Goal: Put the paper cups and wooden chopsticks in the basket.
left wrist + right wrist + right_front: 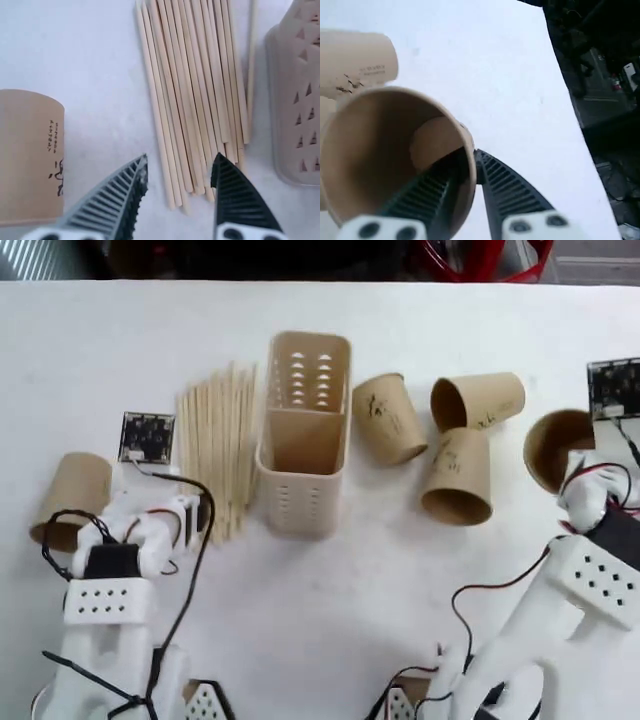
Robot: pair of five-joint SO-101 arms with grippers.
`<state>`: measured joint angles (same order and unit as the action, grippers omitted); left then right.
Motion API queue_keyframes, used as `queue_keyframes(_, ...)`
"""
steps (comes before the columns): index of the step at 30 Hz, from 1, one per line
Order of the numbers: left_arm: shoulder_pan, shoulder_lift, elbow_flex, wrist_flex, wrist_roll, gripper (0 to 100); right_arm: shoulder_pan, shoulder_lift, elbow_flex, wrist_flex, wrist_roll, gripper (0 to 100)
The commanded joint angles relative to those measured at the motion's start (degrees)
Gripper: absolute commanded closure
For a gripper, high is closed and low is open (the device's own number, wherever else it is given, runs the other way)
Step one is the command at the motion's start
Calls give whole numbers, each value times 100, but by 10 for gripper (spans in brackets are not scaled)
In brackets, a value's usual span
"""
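Open surface (330,600) lies before the basket (300,505); left claw (181,162) gapes wide over the chopsticks (190,90), right claw (469,155) pinches the rim of a paper cup (380,145) near the edge

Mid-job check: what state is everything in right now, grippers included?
basket: upright, looks empty.
chopsticks: lying bundled on the table, beside the basket.
left cup: on its side, free.
three middle cups: lying on the table, free.
right cup: held by its rim wall.
left gripper: open, above the chopstick ends.
right gripper: shut on right cup.
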<state>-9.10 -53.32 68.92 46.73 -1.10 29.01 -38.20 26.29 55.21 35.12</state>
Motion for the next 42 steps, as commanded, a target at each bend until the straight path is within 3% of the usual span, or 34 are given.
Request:
queue_keyframes(1,75,-92,-44,-132,26,786,-690,-224,-1002,752,-695,980)
queue_keyframes(8,75,-92,-44,-132,18,786,-2185,-224,-2268,1288,-1846,980)
queue_keyframes(19,84,-75,-44,-132,18,786,-4734,136,-2488,347,-2690,980)
queue_keyframes(28,92,-66,-35,-132,18,786,-4901,1763,-2488,-444,-2725,980)
queue_keyframes(34,92,-66,-35,-132,18,786,-4901,2396,-2488,-989,-3560,980)
queue_keyframes(37,92,-66,-35,-132,18,786,-4884,2554,-2497,-971,-3560,979)
queue_keyframes(42,92,-66,-35,-132,18,786,-4752,2589,-2523,-620,-3560,861)
